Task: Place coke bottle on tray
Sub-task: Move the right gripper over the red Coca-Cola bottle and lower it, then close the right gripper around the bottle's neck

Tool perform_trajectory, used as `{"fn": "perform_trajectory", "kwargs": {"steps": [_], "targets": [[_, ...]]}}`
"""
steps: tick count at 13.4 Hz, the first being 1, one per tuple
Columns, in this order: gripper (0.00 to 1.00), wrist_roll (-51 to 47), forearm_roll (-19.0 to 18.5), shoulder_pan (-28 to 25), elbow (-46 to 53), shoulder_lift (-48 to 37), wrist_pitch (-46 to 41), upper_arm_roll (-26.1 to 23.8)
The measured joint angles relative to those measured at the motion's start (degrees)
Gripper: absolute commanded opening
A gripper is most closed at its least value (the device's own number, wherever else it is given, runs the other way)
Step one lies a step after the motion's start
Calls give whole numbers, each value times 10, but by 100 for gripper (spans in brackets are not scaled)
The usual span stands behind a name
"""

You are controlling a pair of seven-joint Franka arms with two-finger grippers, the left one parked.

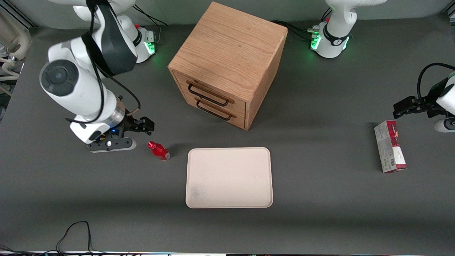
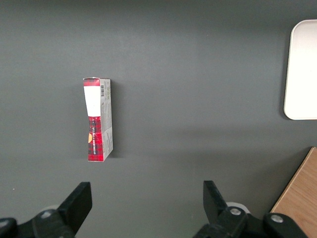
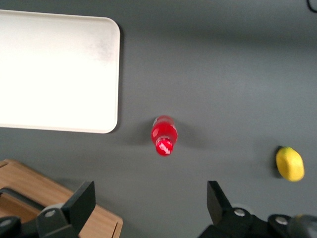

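- Gripper [image 3: 148, 206]: fingers spread wide with nothing between them, held above the table on the working arm's side, still well above the coke bottle [image 1: 159, 150]
- Coke bottle [image 3: 164, 135]: stands upright on the dark table, red cap uppermost, just beside the tray's [image 1: 229, 177] short edge and apart from it; in the wrist view it sits roughly on the line midway between the two fingers
- Step in hand, as judged: the approach for the grasp; centre the fingers over the bottle, descend straight, and close on the body below the cap, since a small light bottle is likely to tip if one finger touches first
- Tray [image 3: 54, 74]: bare and close by, so a short lift over the low rim should suffice
- Also present: a lemon [image 3: 290, 163] near the bottle, a wooden drawer cabinet [image 1: 227, 64], a red-and-grey carton [image 1: 390, 146] toward the parked arm's end
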State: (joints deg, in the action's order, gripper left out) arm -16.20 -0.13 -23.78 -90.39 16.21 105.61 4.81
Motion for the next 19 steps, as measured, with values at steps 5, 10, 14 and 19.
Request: {"fn": "perform_trajectory", "kwargs": {"steps": [5, 10, 14, 19], "targets": [[100, 0, 13, 1, -127, 4, 152, 4], [100, 0, 16, 1, -213, 7, 260, 5], [100, 0, 16, 1, -210, 19, 272, 5], [100, 0, 16, 1, -187, 35, 273, 5]]}}
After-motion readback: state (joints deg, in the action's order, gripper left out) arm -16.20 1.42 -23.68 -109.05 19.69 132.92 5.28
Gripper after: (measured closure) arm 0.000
